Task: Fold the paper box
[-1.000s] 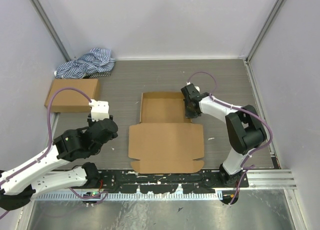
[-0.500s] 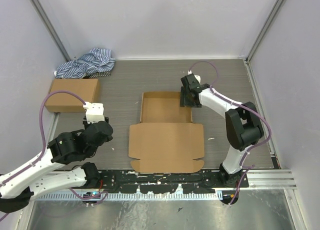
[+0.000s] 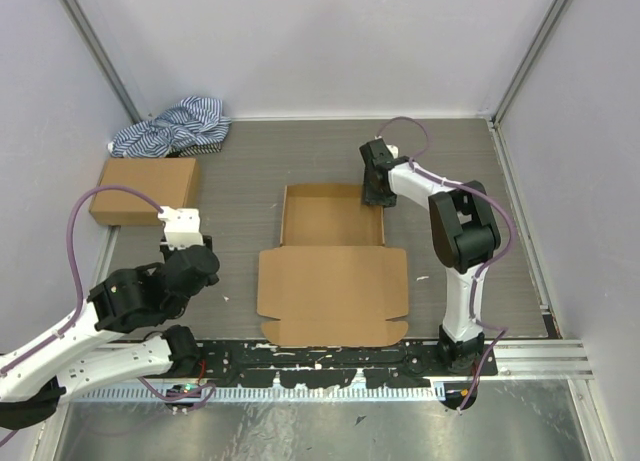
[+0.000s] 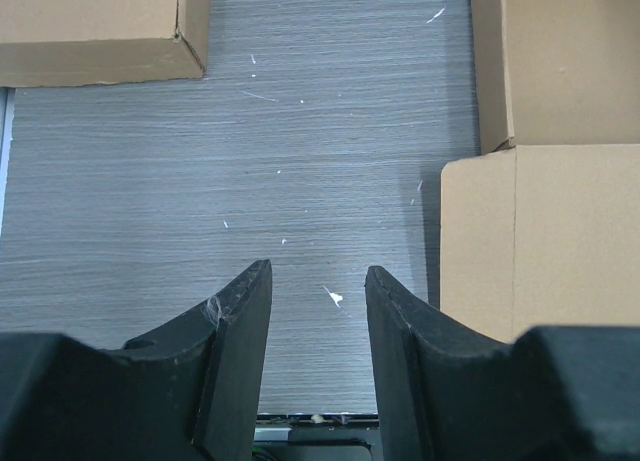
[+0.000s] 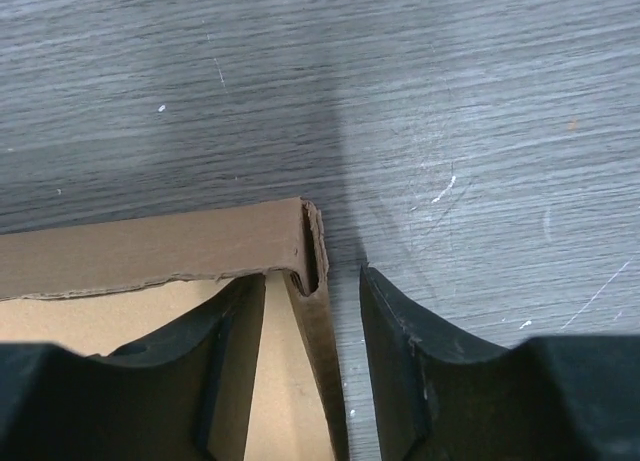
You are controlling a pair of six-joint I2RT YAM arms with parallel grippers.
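The paper box [image 3: 333, 281] lies in the middle of the table, its tray part [image 3: 330, 219] with raised walls at the back and the flat lid panel in front. My right gripper [image 3: 377, 188] is at the tray's back right corner. In the right wrist view it [image 5: 310, 276] stands open astride the right wall [image 5: 300, 231], one finger inside the tray and one outside, with a gap on the outer side. My left gripper [image 4: 318, 281] is open over bare table left of the box [image 4: 560, 231], holding nothing.
A sealed brown carton [image 3: 145, 189] sits at the back left, also seen in the left wrist view [image 4: 90, 31]. Behind it lies a blue-and-white striped cloth [image 3: 175, 126]. Grey walls close in the table on three sides.
My right gripper has slid back along the tray's right wall to the back corner and opened. The left arm has shifted only slightly to the left.
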